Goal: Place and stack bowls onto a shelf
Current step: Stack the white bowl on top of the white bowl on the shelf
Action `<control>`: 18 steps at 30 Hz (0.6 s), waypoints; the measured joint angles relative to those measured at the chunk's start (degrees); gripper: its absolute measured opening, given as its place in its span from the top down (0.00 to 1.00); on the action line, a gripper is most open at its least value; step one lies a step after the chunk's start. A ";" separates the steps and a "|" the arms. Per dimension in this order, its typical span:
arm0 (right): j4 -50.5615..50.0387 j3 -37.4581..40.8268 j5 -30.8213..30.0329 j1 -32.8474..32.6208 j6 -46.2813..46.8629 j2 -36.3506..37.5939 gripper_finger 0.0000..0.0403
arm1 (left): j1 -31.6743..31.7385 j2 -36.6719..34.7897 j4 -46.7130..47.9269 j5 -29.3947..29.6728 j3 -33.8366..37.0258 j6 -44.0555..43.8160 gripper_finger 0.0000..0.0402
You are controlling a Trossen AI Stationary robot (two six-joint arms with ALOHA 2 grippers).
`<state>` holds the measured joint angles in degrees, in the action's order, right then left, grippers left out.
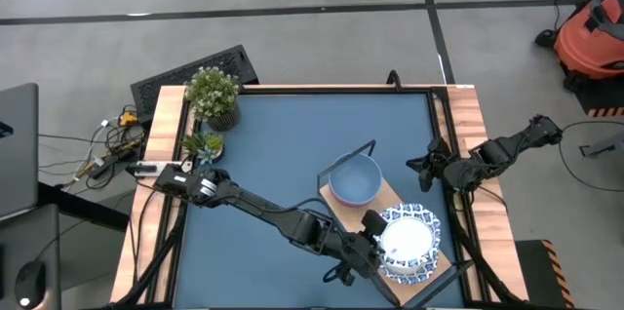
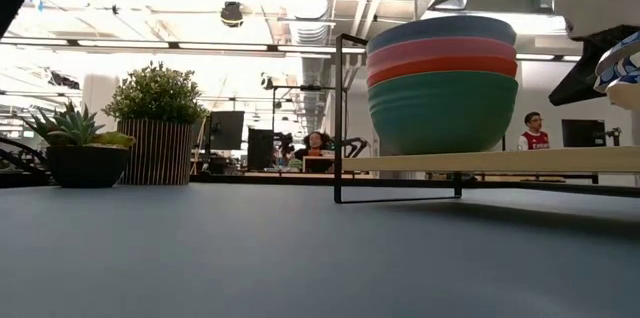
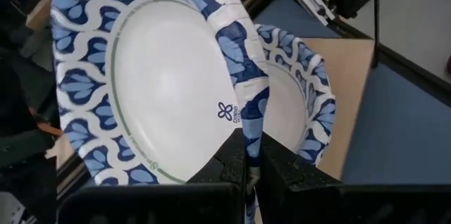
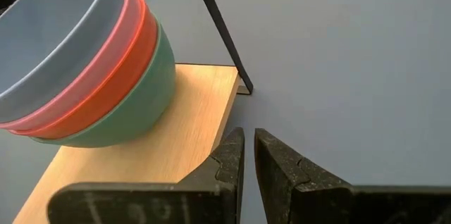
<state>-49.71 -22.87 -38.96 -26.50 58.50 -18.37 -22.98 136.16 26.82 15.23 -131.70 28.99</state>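
Blue-and-white patterned bowl [image 3: 141, 76], shallow and wide, is pinched by its rim in the left gripper [image 3: 251, 157] and tilted above a matching bowl [image 3: 299, 104] on the light-wood shelf [image 1: 390, 198]. Left arm reaches low across the table; the right gripper [image 4: 248, 155], fingers nearly together, holds nothing just beside the shelf. Four plain bowls [image 2: 442, 83] sit stacked upright at the shelf's wire-frame end, its long axis running diagonally.

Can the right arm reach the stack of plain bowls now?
Probably yes. The right gripper is empty, nearly shut, beside the shelf, and nothing lies between it and the stack. It must open first.
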 joint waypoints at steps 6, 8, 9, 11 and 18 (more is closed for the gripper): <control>0.00 0.00 0.00 0.01 0.03 0.00 0.84 | 0.17 0.00 1.24 -1.12 0.02 0.72 1.00; 0.00 0.00 0.00 0.00 0.04 0.00 0.84 | 0.17 0.00 1.01 -1.15 0.02 1.50 1.00; 0.02 0.00 0.00 0.00 0.04 0.00 0.84 | 0.17 0.00 1.00 -1.18 0.02 1.87 1.00; 0.00 0.00 0.00 0.00 0.04 0.00 0.84 | 0.22 0.00 1.12 -1.25 0.02 2.41 1.00; 0.00 0.00 0.00 0.00 0.04 0.00 0.84 | 1.09 0.00 1.58 -1.16 0.02 4.81 1.00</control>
<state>-49.71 -22.87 -38.96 -26.50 58.54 -18.37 -21.89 136.16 28.40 14.06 -131.68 33.80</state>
